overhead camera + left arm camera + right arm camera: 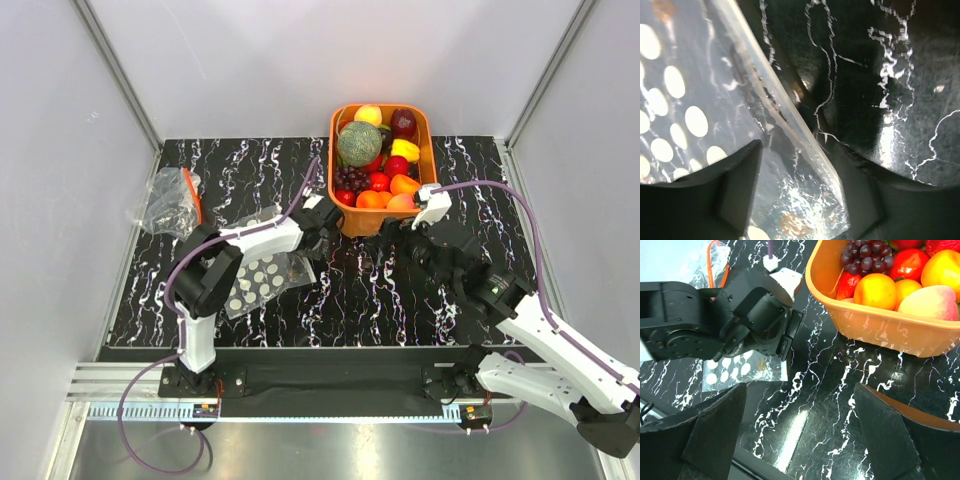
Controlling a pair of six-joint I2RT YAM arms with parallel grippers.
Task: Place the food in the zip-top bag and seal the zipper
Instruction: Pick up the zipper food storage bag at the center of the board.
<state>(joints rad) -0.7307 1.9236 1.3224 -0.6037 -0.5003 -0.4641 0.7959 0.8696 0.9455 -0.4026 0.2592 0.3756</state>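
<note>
Clear dotted plastic, the zip-top bag (262, 280) lies flat at 7 o'clock from the orange basket (431, 155), which holds the melon (358, 143) and other toy fruit. The left gripper (322, 235), its arm reaching toward 3 o'clock, has its jaws parted astride the zipper (785, 120). The right gripper (800, 390) gapes wide and empty at the basket's 6 o'clock.

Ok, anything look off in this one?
Nothing spilled or damaged. The fruit all sits in the orange basket. The dotted bag lies flat but skewed on the table, one edge inside the open left claw. A crumpled clear bag sits far left.
</note>
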